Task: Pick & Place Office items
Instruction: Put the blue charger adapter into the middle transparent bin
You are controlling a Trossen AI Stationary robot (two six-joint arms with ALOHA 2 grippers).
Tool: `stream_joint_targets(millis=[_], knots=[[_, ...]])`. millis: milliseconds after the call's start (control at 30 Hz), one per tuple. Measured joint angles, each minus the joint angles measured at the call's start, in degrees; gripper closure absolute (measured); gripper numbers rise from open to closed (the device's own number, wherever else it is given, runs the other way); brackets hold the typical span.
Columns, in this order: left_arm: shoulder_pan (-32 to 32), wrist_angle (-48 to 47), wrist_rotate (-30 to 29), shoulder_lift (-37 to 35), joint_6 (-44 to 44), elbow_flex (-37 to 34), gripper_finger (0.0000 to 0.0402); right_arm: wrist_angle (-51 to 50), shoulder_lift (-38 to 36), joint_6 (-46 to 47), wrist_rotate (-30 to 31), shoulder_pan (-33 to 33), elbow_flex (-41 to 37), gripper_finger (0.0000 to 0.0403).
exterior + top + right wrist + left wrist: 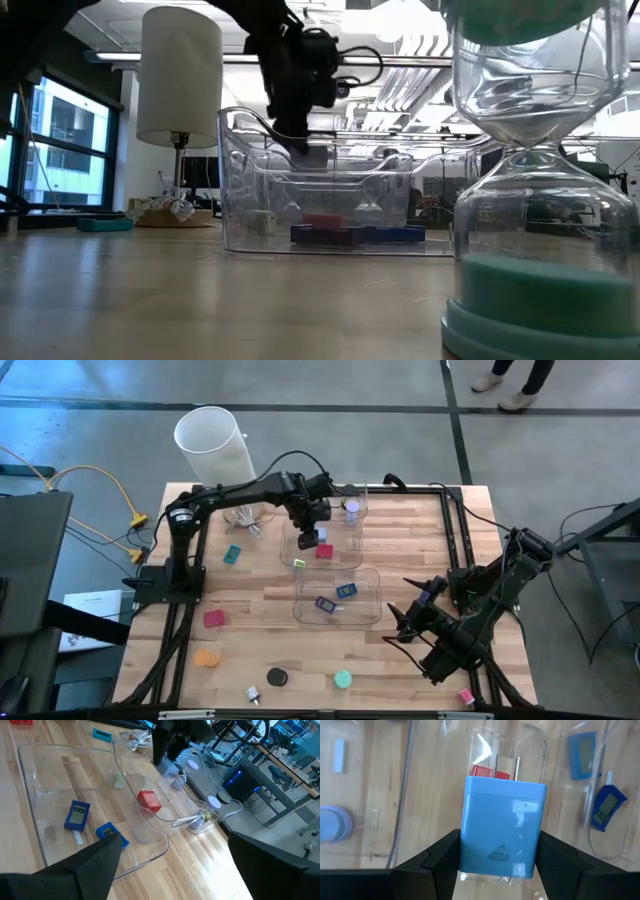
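Left gripper [498, 865] clamped on a light-blue rectangular plug block [501, 832] — prongs up, hanging over the far clear plastic bin [345, 535], just above the small red block [324, 550] inside it, right gripper [405, 622] spread wide, empty, beside the near clear bin [370, 615] — two blue blocks [335, 597] in that one.

Left gripper [497, 865]: black fingers either side of a light blue block [501, 832]. Red block [490, 771] just beyond it. Dark blue pieces [77, 815] nearer the right gripper [175, 865], black. Bins [35, 785] clear; tabletop [400, 650] pale striped wood.
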Motion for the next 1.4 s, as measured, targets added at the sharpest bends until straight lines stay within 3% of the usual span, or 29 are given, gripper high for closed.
stream_joint_targets(millis=[800,1400], knots=[[0.2,-3.8,0.8,2.0,1.0,-6.6,0.0190,0.2,0.0,0.0,-1.0,0.0,0.0,0.0048],[1.5,3.5,-1.5,1.8,1.5,-11.5,0.0190,0.4,0.0,0.0,-1.0,0.0,0.0,0.0048]])
